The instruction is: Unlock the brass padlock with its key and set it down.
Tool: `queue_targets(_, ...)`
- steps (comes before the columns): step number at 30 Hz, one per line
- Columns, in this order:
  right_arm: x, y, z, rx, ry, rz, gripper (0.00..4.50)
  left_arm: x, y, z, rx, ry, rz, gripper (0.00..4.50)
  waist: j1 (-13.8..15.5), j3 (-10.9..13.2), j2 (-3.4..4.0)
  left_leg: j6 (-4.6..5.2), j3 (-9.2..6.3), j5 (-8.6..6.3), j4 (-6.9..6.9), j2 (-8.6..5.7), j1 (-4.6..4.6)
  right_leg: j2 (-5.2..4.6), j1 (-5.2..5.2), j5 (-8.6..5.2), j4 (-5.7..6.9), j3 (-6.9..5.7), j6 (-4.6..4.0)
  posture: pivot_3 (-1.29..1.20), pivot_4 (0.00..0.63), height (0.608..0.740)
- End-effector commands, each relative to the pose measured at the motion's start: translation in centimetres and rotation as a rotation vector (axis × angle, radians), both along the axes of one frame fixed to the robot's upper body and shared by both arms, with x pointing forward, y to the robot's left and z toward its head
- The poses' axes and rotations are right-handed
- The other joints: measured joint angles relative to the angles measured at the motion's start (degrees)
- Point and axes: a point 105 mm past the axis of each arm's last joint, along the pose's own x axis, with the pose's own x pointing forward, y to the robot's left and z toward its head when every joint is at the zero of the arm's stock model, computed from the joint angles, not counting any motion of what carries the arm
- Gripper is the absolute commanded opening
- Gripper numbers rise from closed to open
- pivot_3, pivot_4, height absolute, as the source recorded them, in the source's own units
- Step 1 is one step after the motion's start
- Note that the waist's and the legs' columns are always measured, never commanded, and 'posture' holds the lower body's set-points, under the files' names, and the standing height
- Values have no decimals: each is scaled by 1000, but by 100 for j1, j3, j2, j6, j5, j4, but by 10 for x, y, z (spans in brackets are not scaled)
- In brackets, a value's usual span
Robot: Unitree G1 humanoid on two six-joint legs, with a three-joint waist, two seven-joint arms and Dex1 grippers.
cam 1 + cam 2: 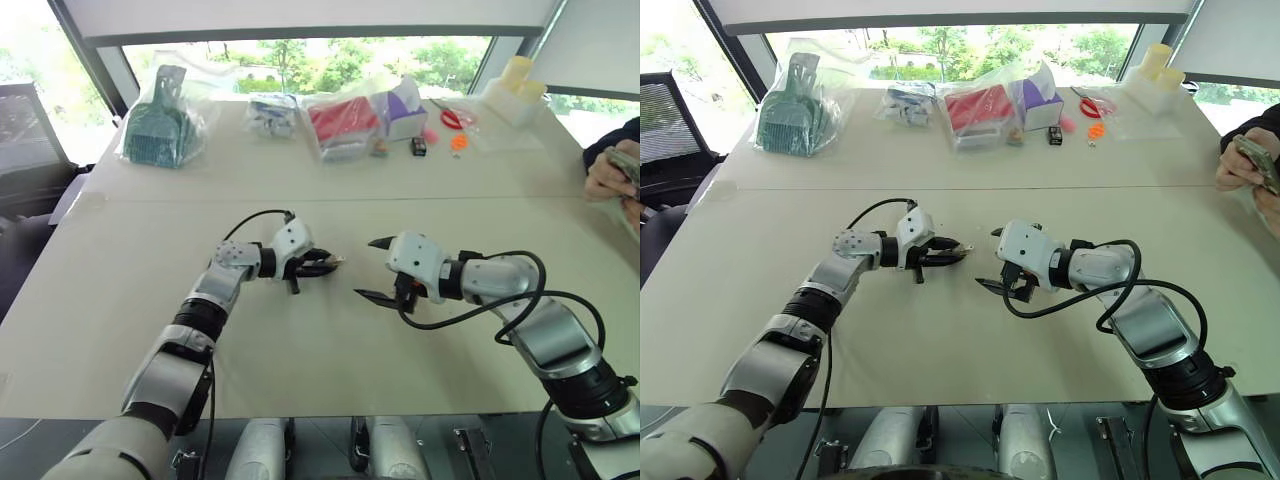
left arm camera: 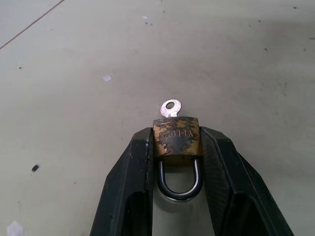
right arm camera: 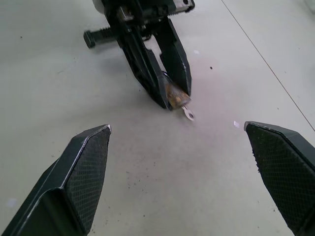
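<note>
gripping the brass padlock (image 2: 177, 137) by its two side faces, the left gripper (image 1: 325, 264) holds it clear above the pale tabletop (image 1: 150, 260), near the middle. the padlock's body sits at the tips of the black fingers (image 2: 132, 169), and its silvery shackle (image 2: 180, 183) loops back between them. the key (image 2: 171, 107) stands in the end of the padlock that faces away from the gripper, its round bow with a hole projecting outward toward the right arm. the right gripper (image 1: 370, 268) hovers just beside, pointing at the left one, jaws spread wide and holding nothing; its textured pads (image 3: 88, 167) are apart from the key and the padlock. along the far edge of the tabletop lie bagged goods: a green plastic item in a clear bag (image 1: 160, 125), a red and purple pack (image 1: 365, 120), a smaller bag (image 1: 270, 115), red-handled scissors (image 1: 450, 117) and small orange pieces (image 1: 458, 142). a person's hands (image 1: 612, 175) show at the right edge, holding something.
</note>
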Motion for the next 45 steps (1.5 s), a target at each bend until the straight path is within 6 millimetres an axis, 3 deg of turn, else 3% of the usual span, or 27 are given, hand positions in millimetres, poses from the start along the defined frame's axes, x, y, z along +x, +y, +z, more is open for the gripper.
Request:
queue_targets(1,1,6,15,-16,-103,40,4500,-11,16,21,-2,-33,-66,791,-3,1,1,0,-1,0,0,0,0,1,0,0,1,0,0,0,150,740)
queue_targets(4,1,11,13,-62,-158,78,4500,-22,26,47,-9,-87,-133,791,14,3,3,0,-1,0,0,1,-1,1,-3,0,2,1,-1,0,150,740)
queue_targets(10,3,25,15,-121,-281,152,4500,-36,35,77,22,-174,-229,791,45,3,1,0,0,0,4,-7,-5,-6,0,0,-5,2,0,0,150,740)
queue_targets(18,6,45,25,-126,-421,211,4500,-39,32,85,20,-194,-269,791,35,3,1,0,1,0,3,-6,-4,0,-1,-1,0,3,0,0,150,740)
queue_targets(28,7,58,32,-107,-480,231,4500,-36,24,90,-23,-190,-268,791,34,3,1,0,2,1,3,-6,-4,0,-1,-1,1,3,0,0,150,740)
queue_targets(32,8,63,34,-101,-494,238,3203,-36,24,89,-26,-184,-267,791,28,4,1,0,2,1,3,-6,-3,1,-1,0,3,3,0,0,150,740)
queue_targets(38,8,64,34,-101,-498,248,72,-37,26,86,-20,-183,-265,791,35,3,2,0,2,1,3,-6,-4,1,-1,0,3,4,0,0,150,740)
queue_targets(45,9,64,33,-79,-435,254,23,-37,24,89,-8,-244,-266,791,31,3,1,0,2,1,3,-7,-3,1,-1,0,3,5,0,0,150,740)
